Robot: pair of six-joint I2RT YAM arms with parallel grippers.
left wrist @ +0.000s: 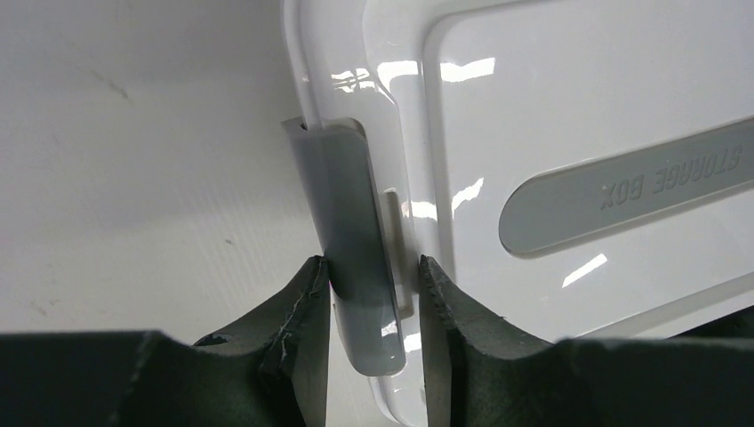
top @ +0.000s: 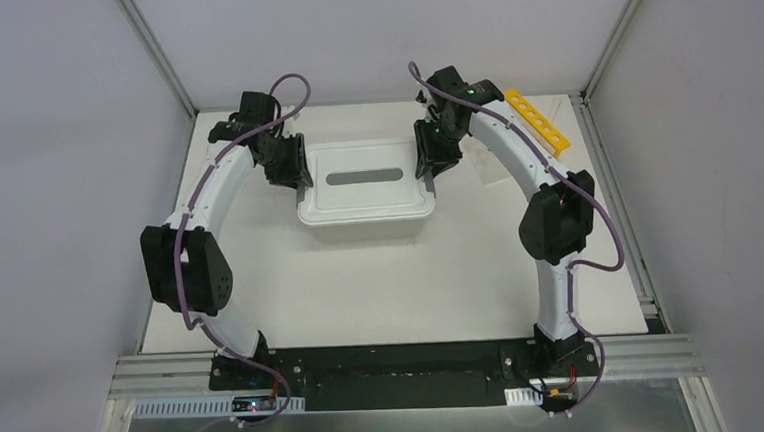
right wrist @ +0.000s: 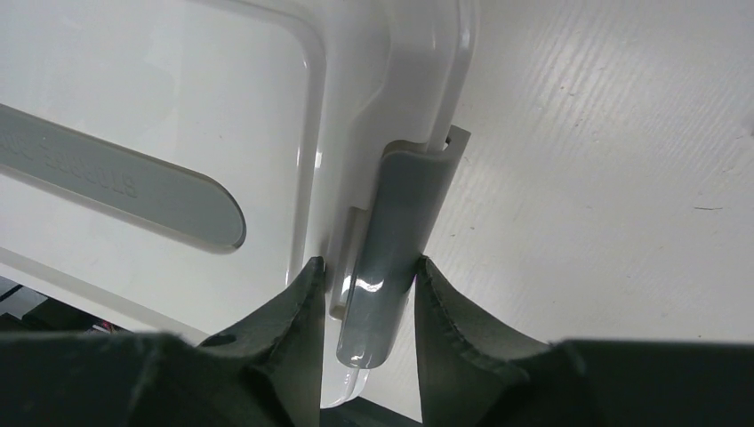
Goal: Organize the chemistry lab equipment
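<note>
A long yellow plastic tube rack with a single row of round holes lies flat on the white table. It sits at the far right corner, angled and just behind the right arm. Only the overhead view shows it.

At the table's centre sits a cream plastic storage box, closed by a white lid with a grey oval label. The two arms curve inward to opposite ends of the box.

The wrist views show what the overhead view hides. The left gripper straddles the left grey latch at the lid's edge. Its jaws are closed on the latch and the lid's edge, with no gap at either finger. This view also shows the label's raised words, "STORAGE BOX", upside down.

The right gripper has its jaws around the right grey latch. Both fingers sit close against it, but whether they are clamping it cannot be told.
</note>
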